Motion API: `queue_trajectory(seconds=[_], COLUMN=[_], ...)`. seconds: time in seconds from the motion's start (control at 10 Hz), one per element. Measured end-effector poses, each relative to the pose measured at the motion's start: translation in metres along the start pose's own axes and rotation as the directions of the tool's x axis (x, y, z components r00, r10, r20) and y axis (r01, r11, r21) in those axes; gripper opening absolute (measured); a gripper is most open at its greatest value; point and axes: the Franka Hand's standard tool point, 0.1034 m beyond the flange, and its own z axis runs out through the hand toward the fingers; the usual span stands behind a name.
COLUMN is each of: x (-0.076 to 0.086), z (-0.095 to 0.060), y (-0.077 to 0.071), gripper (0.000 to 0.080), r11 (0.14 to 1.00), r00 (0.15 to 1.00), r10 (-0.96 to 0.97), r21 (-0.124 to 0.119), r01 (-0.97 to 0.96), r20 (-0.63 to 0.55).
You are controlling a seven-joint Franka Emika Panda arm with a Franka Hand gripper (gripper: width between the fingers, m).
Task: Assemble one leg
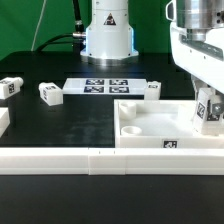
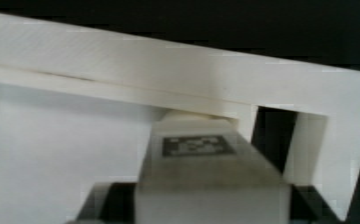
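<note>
Green backdrop [image 1: 40, 25] — black tabletop [image 1: 60, 115].

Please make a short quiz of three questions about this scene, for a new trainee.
1. True or false: the gripper holds a leg at the exterior view's right.
2. Which thing lies fixed near the arm's base? A. the marker board B. the square panel C. a screwdriver
3. Fill in: a loose leg lies on the black ____.

Key: 1 true. 2 A. 3 table.
</note>
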Motion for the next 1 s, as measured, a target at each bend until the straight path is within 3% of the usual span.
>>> queue_trajectory(seconds=[0.1,0.2,0.6,0.9,1.0], x=[0.0002,0.0007,-0.0009,-0.0053,-0.0035], z=[0.0002,0.0003,-0.0004,-0.0038,-0.0036], y=[0.0000,-0.0003,0.0001,-0.0035,-0.0054], gripper=[0.0475,0.0590,0.0646,0.0648,0.0648], r11=[1.000,0.994,0.923,0.709,0.613], r00=[1.000,0.994,0.923,0.712,0.616], r10=[-0.029,-0.109,-0.384,-0.702,-0.787], r21=[0.000,0.000,-0.014,-0.077,-0.086], r01=[0.029,0.109,0.384,0.701,0.786], r20=[-0.001,0.000,0.003,0.011,0.024])
